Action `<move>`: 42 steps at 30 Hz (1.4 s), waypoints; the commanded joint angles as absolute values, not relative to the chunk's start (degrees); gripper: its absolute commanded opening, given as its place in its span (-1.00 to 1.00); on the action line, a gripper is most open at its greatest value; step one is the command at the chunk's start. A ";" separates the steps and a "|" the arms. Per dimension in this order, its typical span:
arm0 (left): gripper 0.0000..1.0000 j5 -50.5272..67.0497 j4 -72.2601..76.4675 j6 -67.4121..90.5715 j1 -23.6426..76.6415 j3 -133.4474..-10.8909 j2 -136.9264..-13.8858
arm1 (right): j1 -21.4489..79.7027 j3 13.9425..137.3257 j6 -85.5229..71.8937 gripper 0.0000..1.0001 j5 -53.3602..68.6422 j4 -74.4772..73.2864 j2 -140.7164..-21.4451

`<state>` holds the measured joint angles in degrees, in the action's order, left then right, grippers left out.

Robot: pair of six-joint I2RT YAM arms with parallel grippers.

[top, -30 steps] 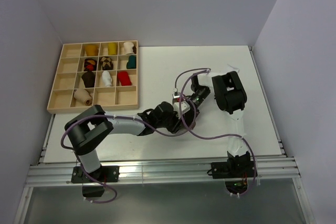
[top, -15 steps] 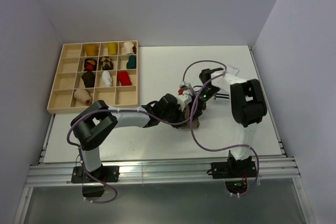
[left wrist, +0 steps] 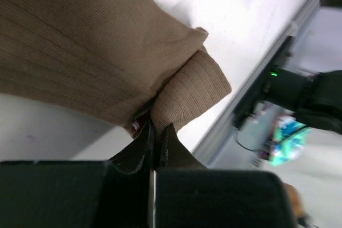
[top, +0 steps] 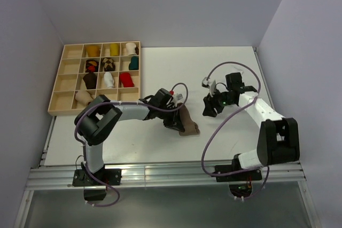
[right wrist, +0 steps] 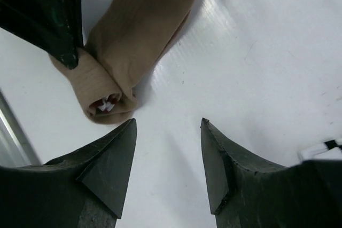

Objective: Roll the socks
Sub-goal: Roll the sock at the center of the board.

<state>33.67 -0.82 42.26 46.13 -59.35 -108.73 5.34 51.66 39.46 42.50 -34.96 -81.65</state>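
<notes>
Now, left arm (top: 128, 113): stretching from its base at the near-left edge across to the middle of the table (top: 160, 62), forearm lying low.
left gripper (top: 172, 115): clamping its jaws tight on a fold of the brown sock roll (top: 187, 125).
right arm (top: 262, 111): bending in from the right side, wrist pointing toward the roll.
right gripper (top: 210, 106): standing spread and holding nothing, hovering to the right of the roll without touching it.
sock: lying near the table's middle, nearer the near edge than the far one, with red-and-white cuff showing inside the rolled end.
room: bare white surface running along the far edge and the right side.
tray (top: 59, 102): sitting at the far-left corner, well apart from the roll.
tray contents: rolled socks (top: 126, 80) sitting one per compartment, in mustard, white, teal, red, dark brown, patterned and cream.
</notes>
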 commanded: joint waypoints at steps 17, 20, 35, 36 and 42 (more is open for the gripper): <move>-0.99 41.84 -8.26 49.84 40.52 -66.01 -119.53 | 37.17 22.24 52.29 0.49 17.41 -7.39 -55.11; -0.99 42.71 -8.26 49.13 40.08 -66.18 -120.23 | 40.67 19.52 53.60 0.49 13.98 -3.00 -55.19; -0.76 42.10 -13.27 41.67 39.64 -69.43 -118.66 | 46.85 21.44 53.17 -0.61 7.82 2.65 -66.97; -0.66 40.19 -15.19 40.18 39.55 -70.74 -118.04 | 46.76 21.97 53.09 -0.64 7.82 0.90 -67.15; -0.26 35.78 -15.83 39.98 37.44 -71.38 -111.98 | 46.85 22.50 50.63 -0.69 6.42 -3.51 -64.61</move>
